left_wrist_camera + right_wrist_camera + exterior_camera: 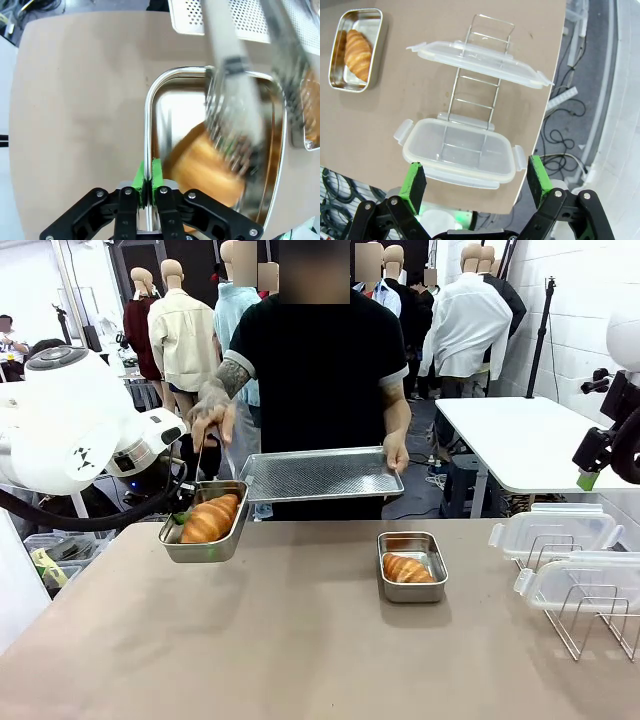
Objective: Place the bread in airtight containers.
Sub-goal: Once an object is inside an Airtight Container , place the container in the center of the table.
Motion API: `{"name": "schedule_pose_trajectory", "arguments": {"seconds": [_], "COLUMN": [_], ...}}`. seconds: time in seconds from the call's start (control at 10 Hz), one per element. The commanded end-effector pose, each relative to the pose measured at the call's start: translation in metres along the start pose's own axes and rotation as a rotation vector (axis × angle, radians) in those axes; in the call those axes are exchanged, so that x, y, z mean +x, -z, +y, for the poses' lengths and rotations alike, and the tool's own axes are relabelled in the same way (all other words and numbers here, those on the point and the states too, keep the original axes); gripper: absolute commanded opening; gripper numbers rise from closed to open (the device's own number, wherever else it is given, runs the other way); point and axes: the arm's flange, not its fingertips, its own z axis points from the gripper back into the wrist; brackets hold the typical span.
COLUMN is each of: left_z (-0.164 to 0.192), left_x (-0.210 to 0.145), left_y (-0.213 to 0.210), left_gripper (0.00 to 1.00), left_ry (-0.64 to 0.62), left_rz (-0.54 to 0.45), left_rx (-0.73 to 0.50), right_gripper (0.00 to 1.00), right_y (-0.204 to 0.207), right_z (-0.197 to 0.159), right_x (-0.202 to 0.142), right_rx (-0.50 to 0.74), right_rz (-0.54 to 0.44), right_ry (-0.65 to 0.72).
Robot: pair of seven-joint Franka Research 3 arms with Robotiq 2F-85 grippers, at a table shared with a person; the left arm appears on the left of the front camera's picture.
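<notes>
Broadly, the loading looks all but done and the sealing not yet begun. From the front, the left gripper [180, 519] is clamped on the rim of the left pan [200, 550], held at the far left of the table [300, 660] and apparently raised off it. One croissant [212, 518] lies inside, the person's hand [212, 418] reaches tongs [200, 458] down to it, and the perforated tray [318, 475] is held just behind. The second pan [412, 596] sits near the middle of the table with the other croissant [408, 568] in it, uncovered. The lids [555, 532] rest on the wire rack [590, 625] at the right, well apart from both pans, with the right gripper [589, 480] high above them. At the left wrist, the green pads [156, 172] are pressed tight together on the thin steel rim. The croissant lies on the pan floor under the blurred tongs, and I cannot tell whether they have let go. At the right wrist, the fingers stand spread wide and hold nothing, hovering over one of the lids [460, 145] without touching it. I judge the task about half done: the tongs must clear, the left pan must be set down, and both lids must go on.
</notes>
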Motion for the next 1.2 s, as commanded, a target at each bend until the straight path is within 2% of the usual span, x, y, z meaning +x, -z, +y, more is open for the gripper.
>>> {"name": "schedule_pose_trajectory", "arguments": {"seconds": [0.0, 1.1], "left_z": [0.0018, 0.0018], "left_x": [0.001, 0.001], "left_y": [-0.003, -0.003], "left_gripper": [0.0, 0.0], "left_ry": [0.005, 0.005], "left_rz": [-0.01, -0.01], "left_rx": [-0.001, -0.001], "right_gripper": [1.0, 1.0], "right_y": [-0.0017, -0.0017], "right_z": [0.0004, 0.0004], "right_x": [0.0012, 0.0012], "right_rx": [-0.007, -0.007], "right_rz": [0.016, 0.016], "right_ry": [0.006, 0.006]}}
